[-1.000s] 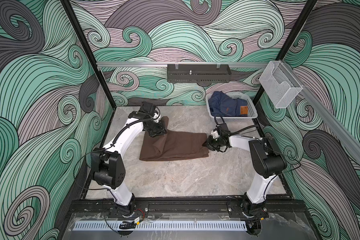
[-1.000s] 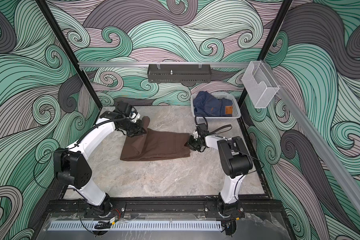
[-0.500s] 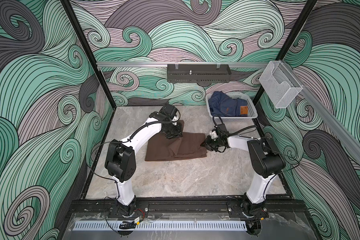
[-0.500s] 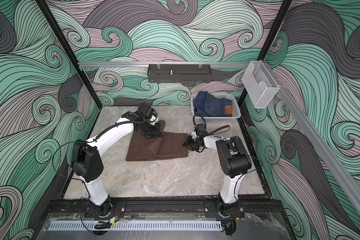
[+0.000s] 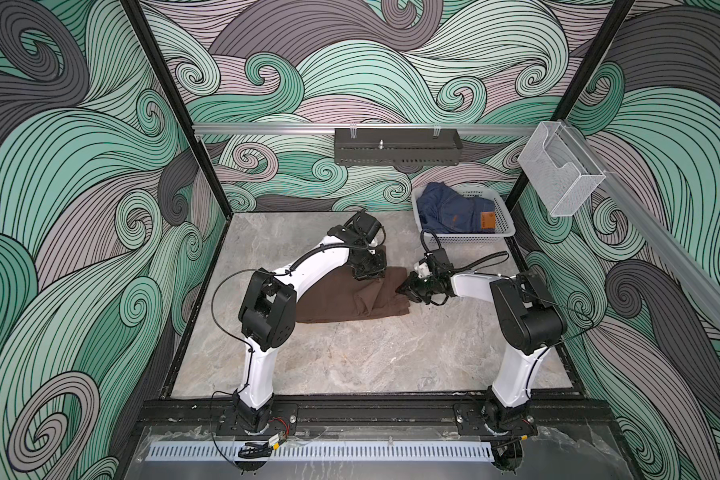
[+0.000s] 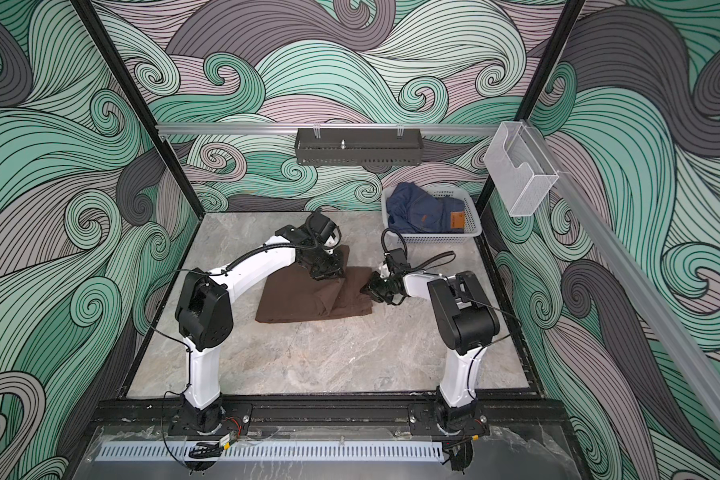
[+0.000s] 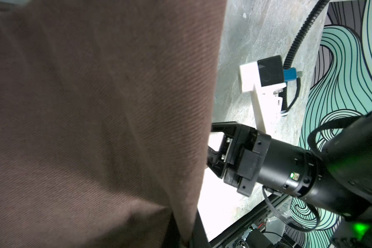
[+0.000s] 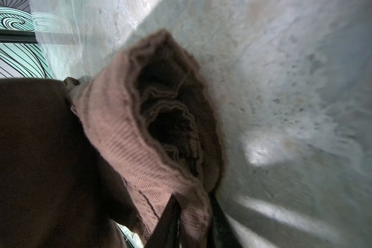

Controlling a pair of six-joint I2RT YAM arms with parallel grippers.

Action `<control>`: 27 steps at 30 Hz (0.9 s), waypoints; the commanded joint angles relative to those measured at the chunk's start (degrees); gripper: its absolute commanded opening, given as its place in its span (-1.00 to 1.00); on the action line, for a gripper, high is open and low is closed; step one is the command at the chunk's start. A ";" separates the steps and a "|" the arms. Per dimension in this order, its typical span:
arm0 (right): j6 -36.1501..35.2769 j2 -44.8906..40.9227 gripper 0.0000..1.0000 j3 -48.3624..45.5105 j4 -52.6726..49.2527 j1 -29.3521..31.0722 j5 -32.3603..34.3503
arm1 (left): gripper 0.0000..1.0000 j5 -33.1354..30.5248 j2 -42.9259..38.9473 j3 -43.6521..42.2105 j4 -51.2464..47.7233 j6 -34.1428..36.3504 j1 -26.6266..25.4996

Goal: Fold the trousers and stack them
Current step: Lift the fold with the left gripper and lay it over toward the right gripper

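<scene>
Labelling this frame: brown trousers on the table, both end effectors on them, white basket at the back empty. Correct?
One error: the white basket holds a blue denim garment, as both top views show. The rest stands: brown trousers on the table, left end effector and right end effector on them.

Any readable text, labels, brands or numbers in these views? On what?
No legible text in any view.
tan patch on the jeans in the white basket: dark print, too small to read in both top views.
trousers: plain, no label or print showing.
</scene>
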 commanded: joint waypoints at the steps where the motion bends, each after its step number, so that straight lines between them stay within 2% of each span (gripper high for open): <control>1: 0.72 1.11 -0.52 -0.39 0.59 1.35 -1.47 | -1.00 -0.70 0.61 2.71 1.42 -1.35 -1.25; 18: -0.76 0.58 -0.52 0.53 -1.37 2.02 -0.44 | -1.00 -2.10 1.32 3.83 3.11 -4.44 -2.43; 27: -0.61 0.53 -0.52 0.72 -1.54 2.00 -0.58 | -1.00 -2.10 5.05 6.96 3.68 -6.15 -3.45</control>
